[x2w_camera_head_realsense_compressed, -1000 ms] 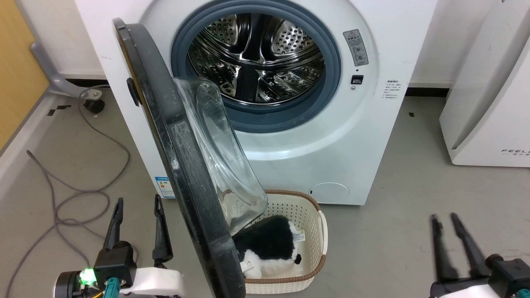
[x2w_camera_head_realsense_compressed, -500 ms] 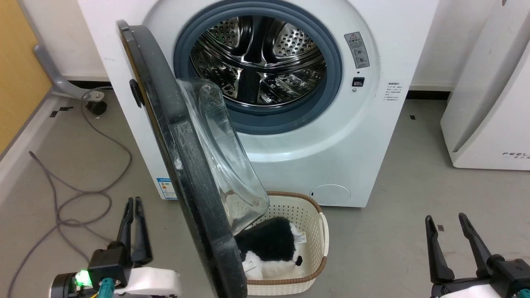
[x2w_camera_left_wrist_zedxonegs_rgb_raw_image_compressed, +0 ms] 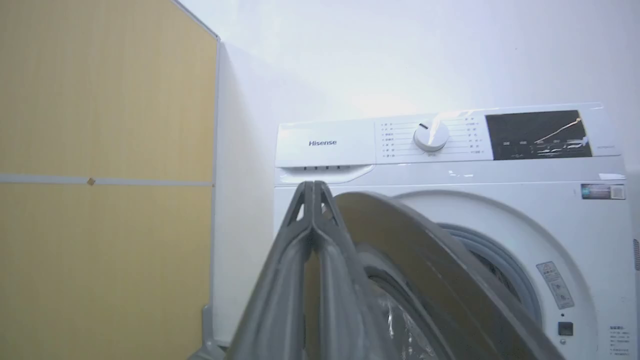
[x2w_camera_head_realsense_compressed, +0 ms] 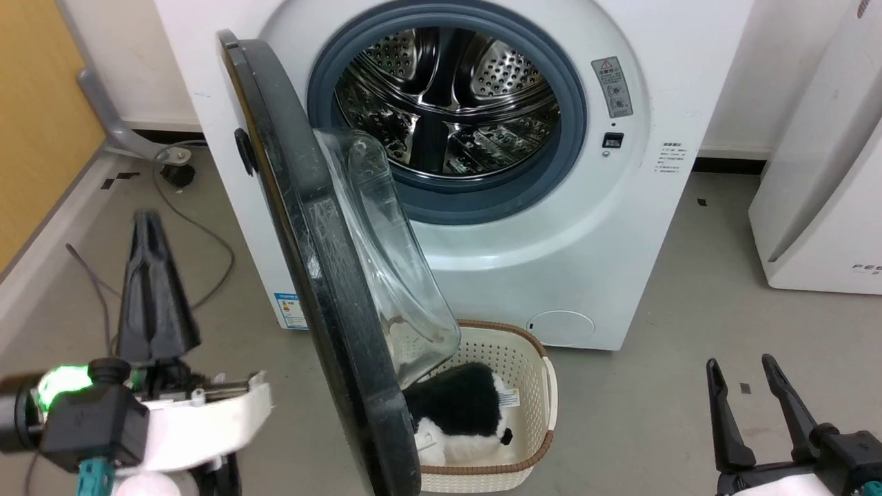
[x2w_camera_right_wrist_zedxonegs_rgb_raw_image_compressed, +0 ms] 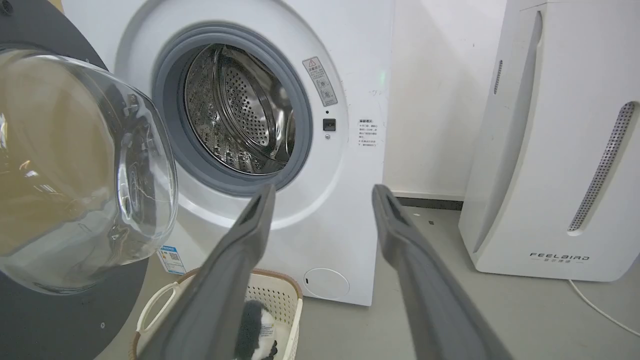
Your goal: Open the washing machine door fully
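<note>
The white washing machine (x2w_camera_head_realsense_compressed: 565, 262) faces me with its steel drum (x2w_camera_head_realsense_compressed: 448, 103) exposed. The washing machine door (x2w_camera_head_realsense_compressed: 310, 241) stands swung out on its left hinge, edge-on to me, its clear glass bowl (x2w_camera_head_realsense_compressed: 386, 262) bulging to the right. My left gripper (x2w_camera_head_realsense_compressed: 148, 220) is raised left of the door, apart from it, fingers shut on nothing. In the left wrist view the shut left gripper (x2w_camera_left_wrist_zedxonegs_rgb_raw_image_compressed: 312, 186) points at the machine's top left, beside the door rim (x2w_camera_left_wrist_zedxonegs_rgb_raw_image_compressed: 425, 240). My right gripper (x2w_camera_head_realsense_compressed: 741, 365) is open low at the right. The right gripper (x2w_camera_right_wrist_zedxonegs_rgb_raw_image_compressed: 324, 192) faces the machine's front (x2w_camera_right_wrist_zedxonegs_rgb_raw_image_compressed: 350, 165), right of the door (x2w_camera_right_wrist_zedxonegs_rgb_raw_image_compressed: 75, 165).
A cream basket (x2w_camera_head_realsense_compressed: 530, 358) holding a black-and-white plush toy (x2w_camera_head_realsense_compressed: 462, 406) sits on the floor under the door. A grey cable (x2w_camera_head_realsense_compressed: 207, 234) lies at the left by a yellow panel (x2w_camera_head_realsense_compressed: 34, 103). A white appliance (x2w_camera_head_realsense_compressed: 820, 172) stands at the right.
My left gripper has shut and risen well up beside the door. The right gripper has opened wider. The camera has shifted a little; the door keeps its angle to the machine.
</note>
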### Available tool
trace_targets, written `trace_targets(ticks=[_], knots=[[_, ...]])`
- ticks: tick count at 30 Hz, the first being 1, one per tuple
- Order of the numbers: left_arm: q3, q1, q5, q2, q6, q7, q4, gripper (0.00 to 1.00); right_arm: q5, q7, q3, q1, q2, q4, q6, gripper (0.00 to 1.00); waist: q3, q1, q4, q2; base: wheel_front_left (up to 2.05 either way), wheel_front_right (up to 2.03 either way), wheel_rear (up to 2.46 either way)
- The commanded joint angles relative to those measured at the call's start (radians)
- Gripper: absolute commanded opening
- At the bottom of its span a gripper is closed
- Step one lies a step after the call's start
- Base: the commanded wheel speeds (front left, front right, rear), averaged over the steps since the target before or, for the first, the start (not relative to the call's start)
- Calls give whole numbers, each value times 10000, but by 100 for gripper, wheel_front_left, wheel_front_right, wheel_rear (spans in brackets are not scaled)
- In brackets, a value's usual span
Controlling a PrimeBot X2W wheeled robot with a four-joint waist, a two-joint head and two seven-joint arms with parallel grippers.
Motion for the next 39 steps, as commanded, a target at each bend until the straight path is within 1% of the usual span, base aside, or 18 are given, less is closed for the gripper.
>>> trace_targets(ticks=[1, 4, 8, 10, 11, 12, 13, 14, 15, 16, 17, 18, 23, 28, 36, 39], knots=[[-318, -215, 200, 45, -151, -42, -568, 0, 46, -43, 27, 71, 43, -32, 6, 100, -15, 0, 20, 0, 0, 0, 0], [-998, -316, 467, 171, -465, -42, -1247, 0, 68, -43, 87, 88, 43, -32, 6, 100, -23, 0, 16, 0, 0, 0, 0], [-2041, -354, 658, 282, -888, -42, -1776, 0, 86, -43, 129, 111, 43, -12, 6, 100, -24, 0, 44, 0, 0, 0, 0], [-2612, -346, 760, 328, -1110, -42, -1890, 0, 90, -43, 130, 110, 43, -9, 6, 100, -18, 0, 71, 0, 0, 0, 0], [-2612, -346, 760, 328, -1110, -42, -1890, 0, 90, -43, 130, 110, 43, -9, 6, 100, -18, 0, 71, 0, 0, 0, 0], [-2878, -339, 820, 346, -1195, -42, -1921, 0, 87, -43, 144, 98, 43, -20, 6, 100, -15, 0, 86, 0, 0, 0, 0], [-3399, -282, 967, 371, -1329, -42, -1900, 0, 95, -43, 145, 73, 43, -38, 6, 100, -6, 0, 116, 0, 0, 0, 0], [-3399, -282, 967, 371, -1329, -42, -1900, 0, 95, -43, 145, 73, 43, -38, 6, 100, -6, 0, 116, 0, 0, 0, 0], [-3846, -190, 1027, 362, -1414, -42, -1811, 0, 108, -43, 170, 48, 43, -48, 6, 100, 6, 0, 148, 0, 0, 0, 0], [-3846, -190, 1027, 362, -1414, -42, -1811, 0, 108, -43, 170, 48, 43, -48, 6, 100, 6, 0, 148, 0, 0, 0, 0], [-4260, -69, 1041, 362, -1518, -42, -1690, 0, 111, -43, 203, 31, 43, -45, 6, 100, 18, 0, 182, 0, 0, 0, 0], [-4260, -69, 1041, 362, -1518, -42, -1690, 0, 111, -43, 203, 31, 43, -45, 6, 100, 18, 0, 182, 0, 0, 0, 0], [-5121, 238, 1200, 418, -1664, -42, -1368, 0, 124, -43, 196, 41, 43, -14, 6, 100, 43, 0, 308, 0, 0, 0, 0], [-5731, 573, 1163, 439, -1761, -42, -857, 0, 104, -43, 202, 56, 43, 28, 6, 100, 82, 0, 445, 0, 0, 0, 0], [-6108, 1064, 1036, 469, -1633, -42, 284, 0, 63, -43, 170, 20, 43, 44, 6, 100, 189, 0, 667, 0, 0, 0, 0], [-6027, 1177, 836, 405, -1466, -42, 885, 0, 60, -43, 182, 4, 43, 88, 6, 100, 215, 0, 737, 0, 0, 0, 0]])
